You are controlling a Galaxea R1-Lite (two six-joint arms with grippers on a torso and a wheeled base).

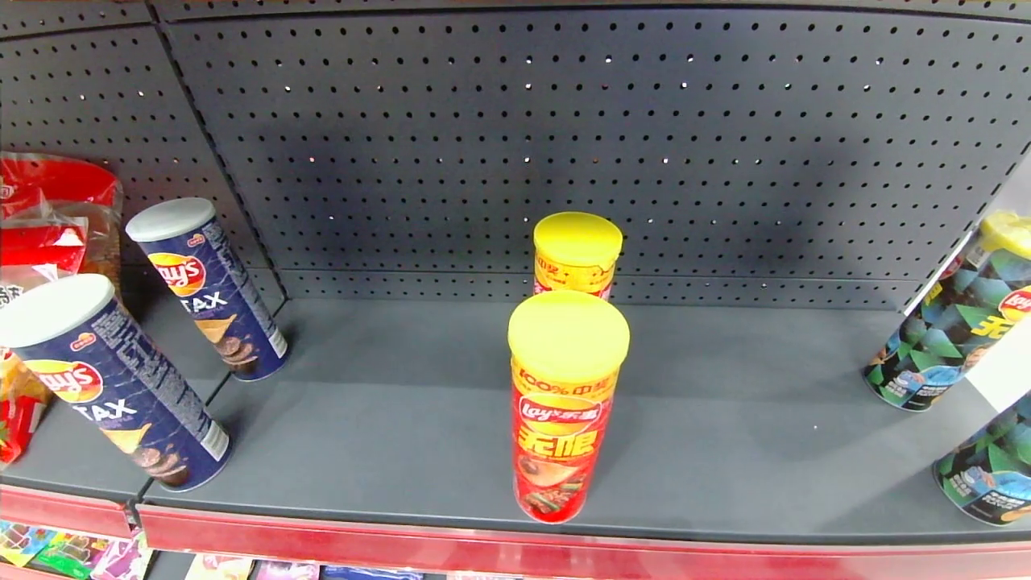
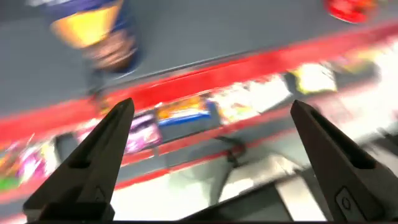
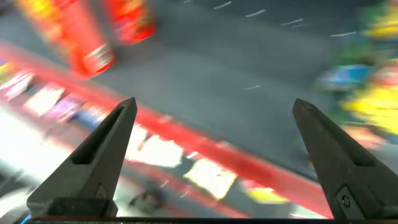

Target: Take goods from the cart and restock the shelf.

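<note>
Left gripper (image 2: 211, 104) held out low before the shelf (image 1: 387, 435), jaws spread wide; blue can (image 2: 93, 31) upright beyond one jaw tip, past the red shelf edge (image 2: 186, 81). Right gripper (image 3: 214, 102) posed alike, jaws also apart; front red can (image 3: 87, 43) and rear red can (image 3: 130, 18) upright on the shelf beyond one jaw, blurred green-patterned can (image 3: 348, 78) beyond the other.

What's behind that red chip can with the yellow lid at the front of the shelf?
A second red can with a yellow lid stands right behind the front can, near the perforated back panel. Its lower part is hidden by the front can.
</note>
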